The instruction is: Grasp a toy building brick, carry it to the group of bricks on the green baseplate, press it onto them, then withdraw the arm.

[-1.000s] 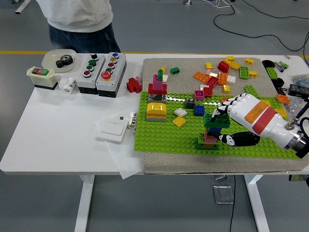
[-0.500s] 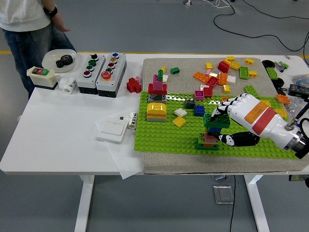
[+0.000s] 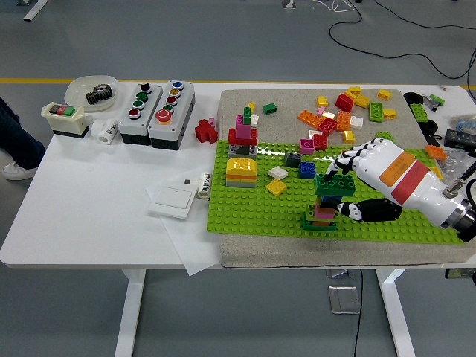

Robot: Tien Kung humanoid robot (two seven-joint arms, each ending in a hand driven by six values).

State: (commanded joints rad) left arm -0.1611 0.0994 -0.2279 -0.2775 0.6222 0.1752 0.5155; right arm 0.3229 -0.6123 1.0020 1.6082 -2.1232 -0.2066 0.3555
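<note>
Table (image 3: 89, 216): white, bearing a grey mat with the brick work at right and switch gear at left.
Grey mat (image 3: 286, 119): under the baseplate; loose bricks (image 3: 338, 117) scattered on its far part.
Green baseplate (image 3: 245, 212): on the mat's near half, carrying several small builds.
Right hand (image 3: 355, 186): white and black, entering from the right; fingers (image 3: 349, 162) over the green brick, thumb (image 3: 368, 212) beside the stack below; whether they clamp or merely rest on it cannot be told.
Button boxes (image 3: 156, 104): two, grey, far left of the mat.
Brick stack (image 3: 321, 214): on the baseplate, near its front edge.
Green brick (image 3: 332, 184): topmost on that stack, beneath the fingers.
</note>
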